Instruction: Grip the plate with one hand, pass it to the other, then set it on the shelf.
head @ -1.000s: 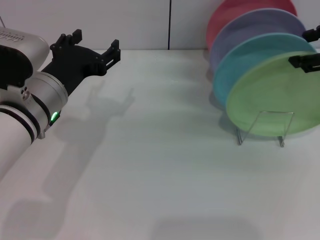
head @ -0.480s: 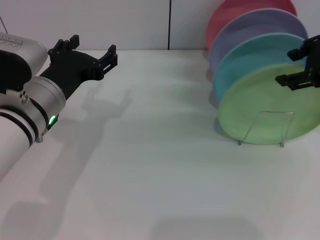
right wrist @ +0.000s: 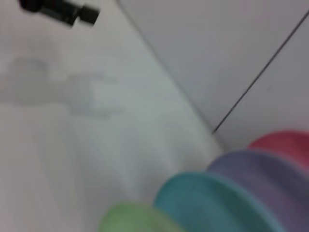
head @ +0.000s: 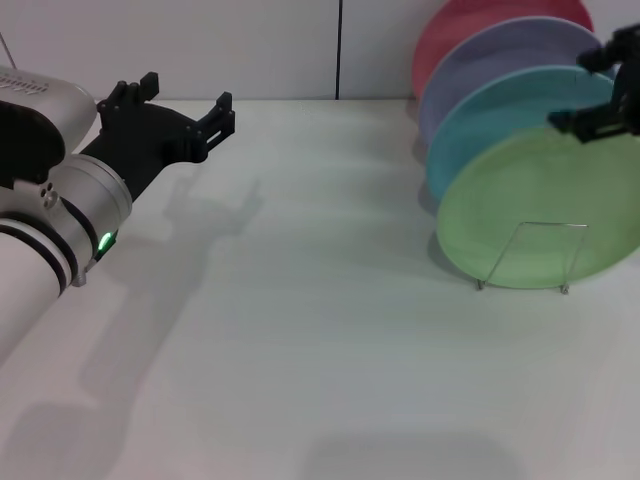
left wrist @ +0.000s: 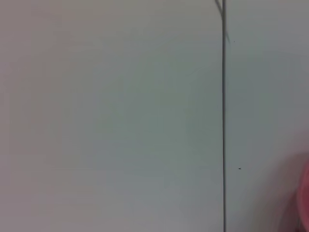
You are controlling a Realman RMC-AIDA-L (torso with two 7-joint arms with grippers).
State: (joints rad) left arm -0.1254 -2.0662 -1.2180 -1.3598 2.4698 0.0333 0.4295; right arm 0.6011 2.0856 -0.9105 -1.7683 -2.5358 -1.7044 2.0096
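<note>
The light-green plate [head: 535, 215] leans frontmost in the wire dish rack [head: 530, 258] at the table's [head: 300, 350] right edge, the right gripper [head: 600, 95] above it, grip unclear, the left gripper [head: 175, 105] open and empty.

White bench [head: 300, 350], extending to the far wall. At its far right stands a silver wire shelf [head: 530, 255] holding four plates on edge, from near to far: light-green plate [head: 520, 205], teal plate [head: 480, 115], lavender plate [head: 500, 55], pink plate [head: 470, 25].
</note>
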